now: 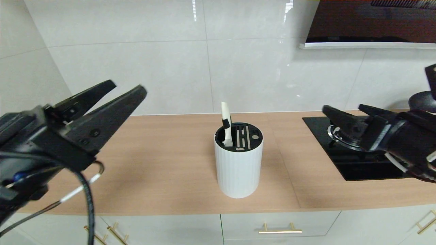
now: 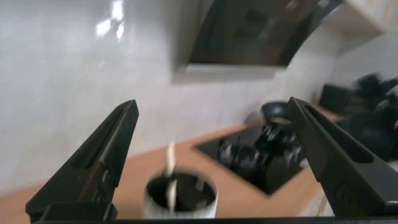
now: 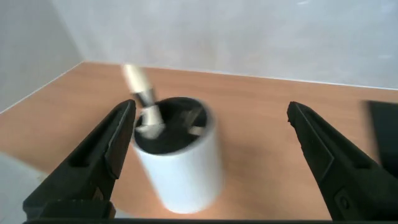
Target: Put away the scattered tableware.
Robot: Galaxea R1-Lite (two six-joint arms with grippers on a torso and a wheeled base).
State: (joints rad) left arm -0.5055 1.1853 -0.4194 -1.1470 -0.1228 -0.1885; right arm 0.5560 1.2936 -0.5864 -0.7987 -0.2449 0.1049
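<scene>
- My worry: the holder (image 1: 238, 166) is tall and narrow. A careless sweep from the left gripper (image 1: 127, 86) or right gripper (image 1: 344, 108) could topple it.
- Both have their jaws spread wide and empty, raised either side of the holder.
- The white-handled utensil (image 1: 226, 119) stands slightly tilted in a slot of the ribbed white holder, mid-bench (image 1: 163, 163).

One white ribbed cylindrical holder with a black slotted top (image 1: 239, 166) stands on one light wooden countertop (image 1: 163, 163). One white-handled utensil with a black band (image 1: 226, 122) sits in the holder. One black glass hob (image 1: 361, 166) lies right of the holder, and four brass drawer handles (image 1: 280, 232) lie below it. Two black grippers flank the holder: the left gripper (image 1: 127, 86) and the right gripper (image 1: 344, 108).
</scene>
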